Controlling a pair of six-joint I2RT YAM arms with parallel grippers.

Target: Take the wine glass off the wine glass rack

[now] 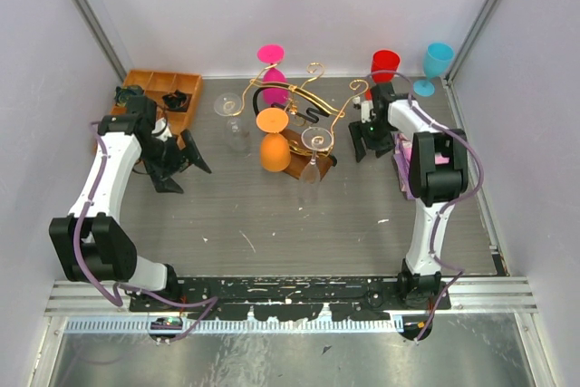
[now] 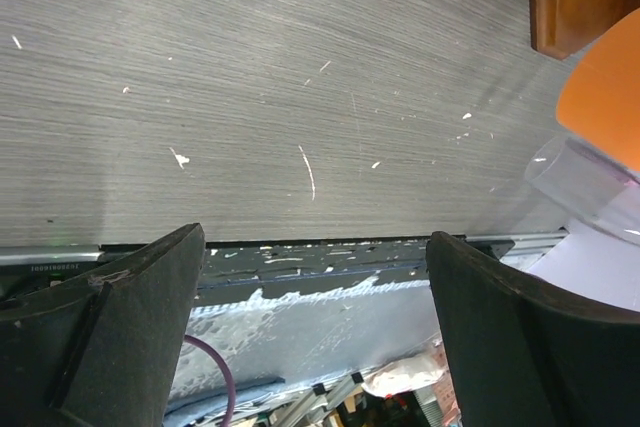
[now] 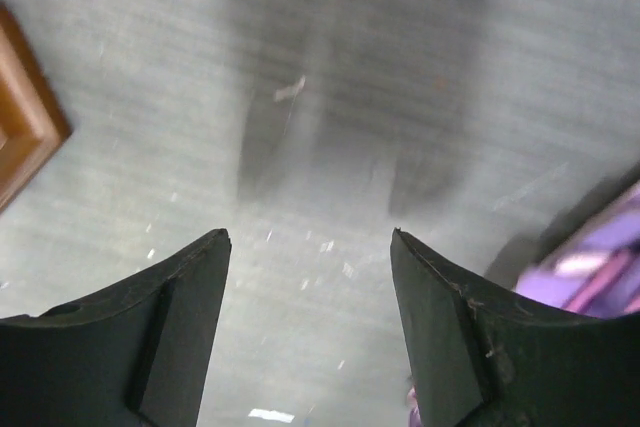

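At the back left of the table sits a wooden tray split into compartments, with a few dark bits lying in them, too small from here to name. Over in the far right corner stand a red cup and a blue goblet, and I can't see into either one. The wine glass rack stands mid-table towards the back, gold wire curling up from a dark wooden base. Stemmed glasses hang from it foot-up: a pink glass at the rear, an orange glass in front of it, and a clear glass on the near right side. Another clear glass is just left of the rack, though whether it hangs or rests on the table I can't tell. The left claw is spread wide over bare table left of the rack, holding and touching nothing. Its own camera catches the base corner and the orange bowl off to one side. The right claw is off to the rack's right, fingers apart and empty, near a purple thing.
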